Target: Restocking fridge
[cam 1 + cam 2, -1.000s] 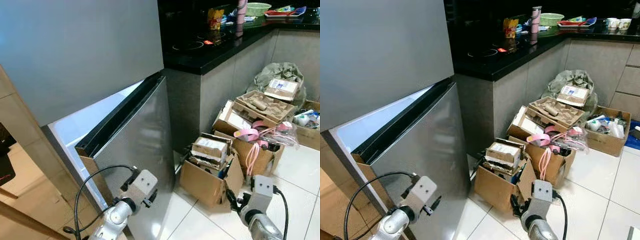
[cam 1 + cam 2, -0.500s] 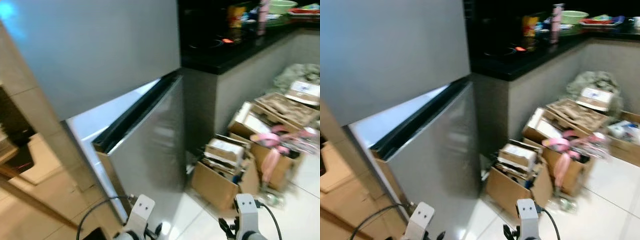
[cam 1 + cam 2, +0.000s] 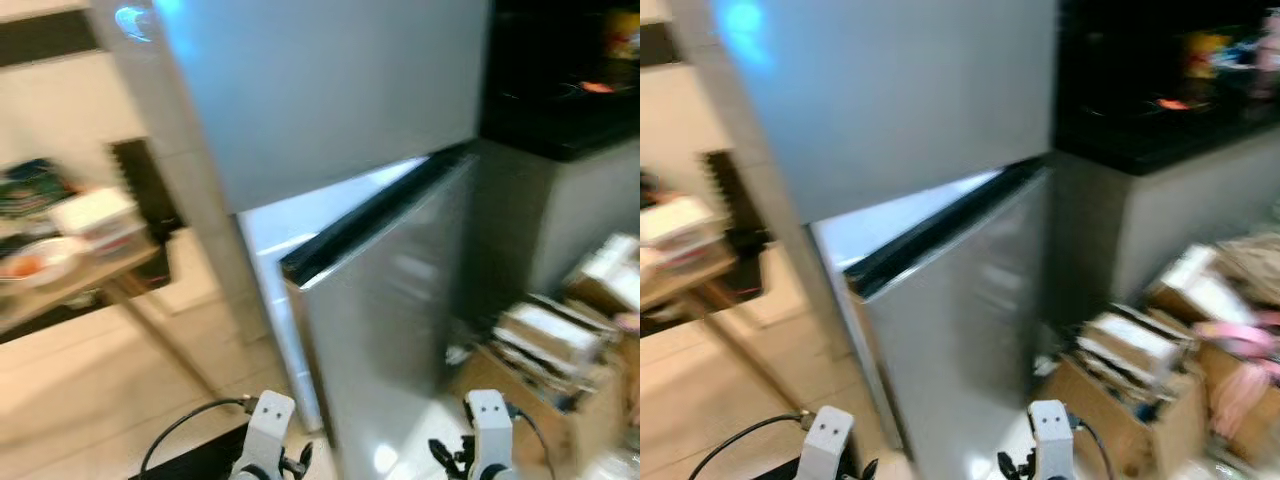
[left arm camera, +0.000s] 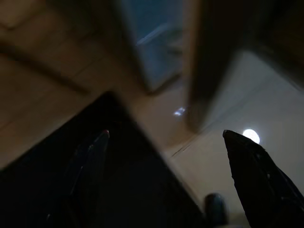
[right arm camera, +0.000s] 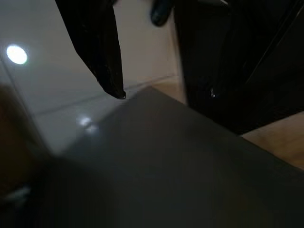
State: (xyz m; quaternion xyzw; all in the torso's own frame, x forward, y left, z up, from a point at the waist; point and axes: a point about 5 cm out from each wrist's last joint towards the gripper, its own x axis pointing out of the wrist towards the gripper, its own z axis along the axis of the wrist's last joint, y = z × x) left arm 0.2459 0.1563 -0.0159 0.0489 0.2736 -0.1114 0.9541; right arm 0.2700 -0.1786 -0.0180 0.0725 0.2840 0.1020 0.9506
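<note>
While both jaws hang open, fridge door [image 3: 385,300] stands ajar over glossy floor tiles [image 4: 223,161]

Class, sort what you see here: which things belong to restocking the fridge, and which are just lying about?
Belong to the job: fridge, its lower door standing ajar.

Lying about: cardboard boxes on the floor, side table with dishes, black countertop.
</note>
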